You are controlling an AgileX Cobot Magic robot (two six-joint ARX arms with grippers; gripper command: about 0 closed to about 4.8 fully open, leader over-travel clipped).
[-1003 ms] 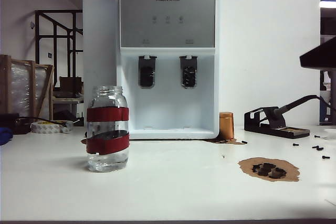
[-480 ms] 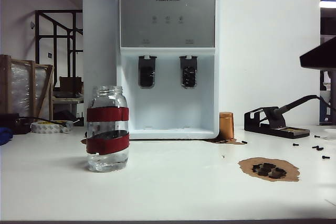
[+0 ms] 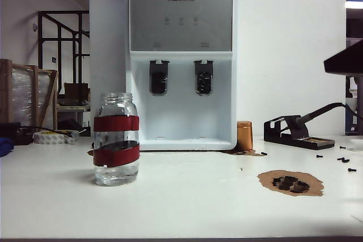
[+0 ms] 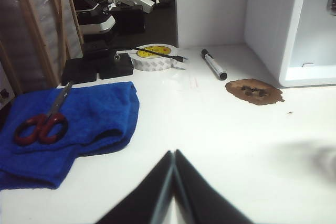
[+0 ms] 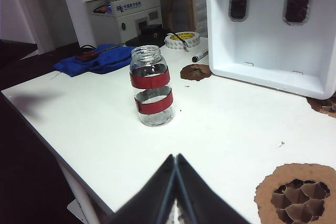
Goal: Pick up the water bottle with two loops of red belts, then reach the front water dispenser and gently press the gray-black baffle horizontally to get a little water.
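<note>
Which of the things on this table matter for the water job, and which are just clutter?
For the job: bottle, dispenser, right-hand baffle, shut left tool, shut right tool.

Lying about: copper cylinder, tape roll, marker, blue cloth, scissors.

"AUX" on water dispenser (image 3: 180,60) gray panel.

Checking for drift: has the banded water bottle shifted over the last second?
No. The water bottle stays left of the water dispenser, same spot.
</note>
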